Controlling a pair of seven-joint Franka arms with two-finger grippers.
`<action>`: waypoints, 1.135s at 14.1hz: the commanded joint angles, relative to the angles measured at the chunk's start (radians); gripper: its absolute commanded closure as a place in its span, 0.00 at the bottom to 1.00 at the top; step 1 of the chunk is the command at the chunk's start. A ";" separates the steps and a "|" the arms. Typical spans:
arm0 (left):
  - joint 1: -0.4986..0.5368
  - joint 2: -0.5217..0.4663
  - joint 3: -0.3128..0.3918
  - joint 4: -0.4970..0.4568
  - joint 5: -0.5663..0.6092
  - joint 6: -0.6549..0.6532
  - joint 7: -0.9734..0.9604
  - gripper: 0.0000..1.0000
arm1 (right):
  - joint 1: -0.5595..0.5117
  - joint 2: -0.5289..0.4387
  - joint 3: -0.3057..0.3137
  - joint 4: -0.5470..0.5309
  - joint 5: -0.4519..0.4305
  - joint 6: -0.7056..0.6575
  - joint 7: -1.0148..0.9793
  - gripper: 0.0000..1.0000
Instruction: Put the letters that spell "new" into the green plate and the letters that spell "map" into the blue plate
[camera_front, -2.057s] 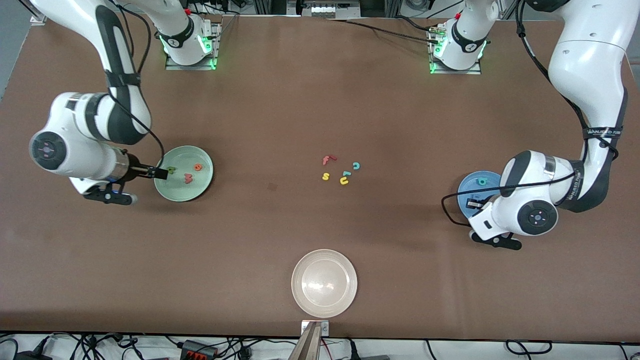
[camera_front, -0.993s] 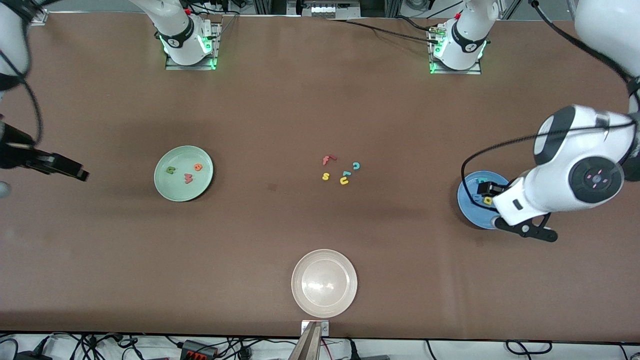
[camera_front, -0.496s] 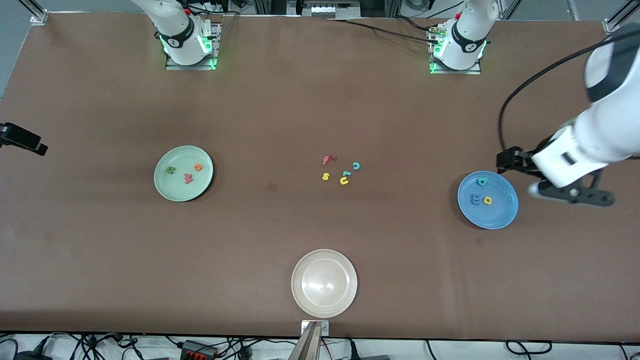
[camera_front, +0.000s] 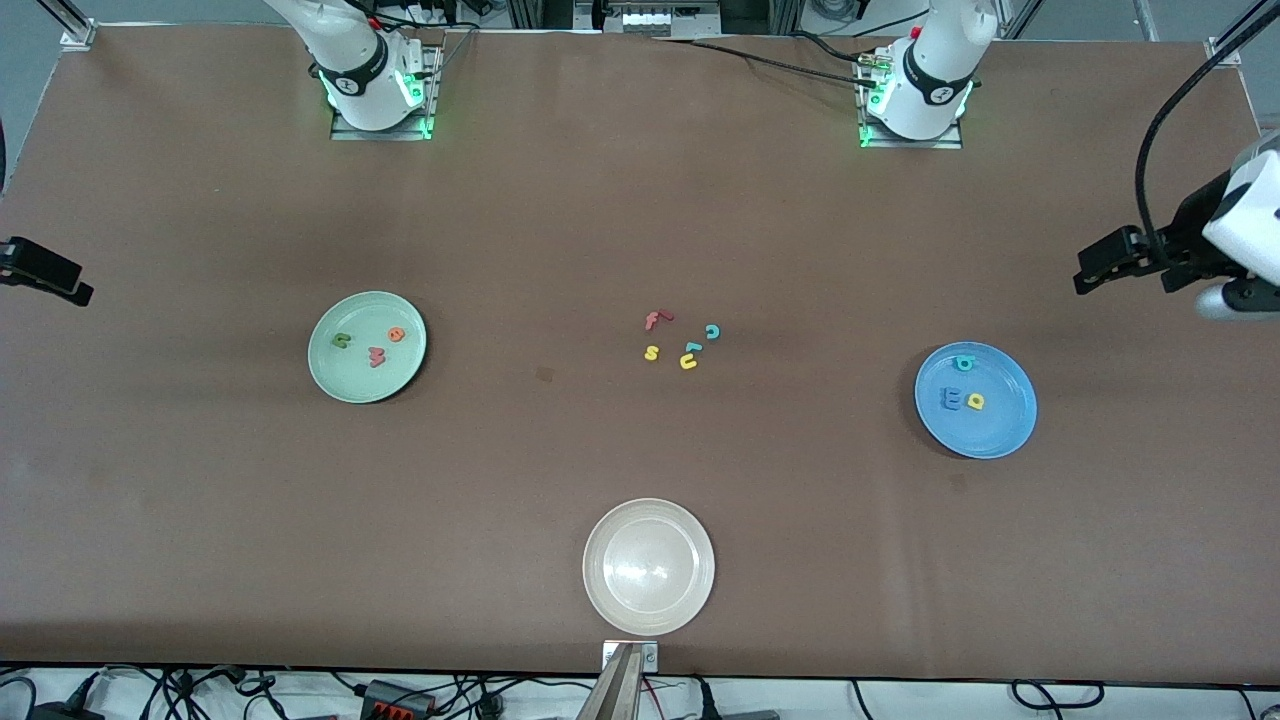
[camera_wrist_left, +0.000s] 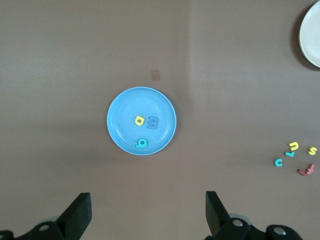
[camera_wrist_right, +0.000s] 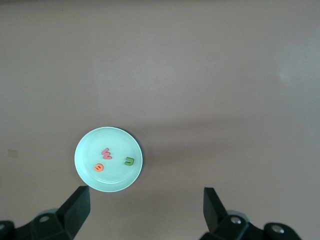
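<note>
The green plate (camera_front: 352, 378) holds the dark green n (camera_front: 342, 340), orange e (camera_front: 397, 334) and red w (camera_front: 377, 356). The blue plate (camera_front: 992, 436) holds the teal p (camera_front: 964, 363), blue m (camera_front: 950, 399) and yellow a (camera_front: 975, 401). My left gripper (camera_front: 1100, 264) hangs open and empty, high over the left arm's end of the table, with the blue plate (camera_wrist_left: 120, 127) below it. My right gripper (camera_front: 52, 274) is open and empty, high over the right arm's end, looking down on the green plate (camera_wrist_right: 119, 177).
Loose letters lie in a cluster mid-table: a red f (camera_front: 655, 319), teal c (camera_front: 712, 331), yellow s (camera_front: 651, 352), yellow u (camera_front: 688, 362) and one more teal piece (camera_front: 692, 347). A whitish-beige plate (camera_front: 600, 600) sits near the table edge closest to the front camera.
Both arms have risen and drawn away from their plates toward the table ends. The letters in both plates have stayed where they lay.
</note>
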 joint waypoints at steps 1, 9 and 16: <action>-0.025 -0.087 0.028 -0.172 -0.008 0.127 0.034 0.00 | -0.031 -0.077 0.026 -0.115 -0.016 0.048 -0.004 0.00; 0.002 -0.081 0.010 -0.171 0.032 0.116 0.144 0.00 | -0.032 -0.197 0.021 -0.275 -0.018 0.097 -0.004 0.00; 0.065 -0.078 -0.065 -0.163 0.032 0.108 0.152 0.00 | -0.035 -0.198 0.018 -0.275 0.002 0.054 -0.004 0.00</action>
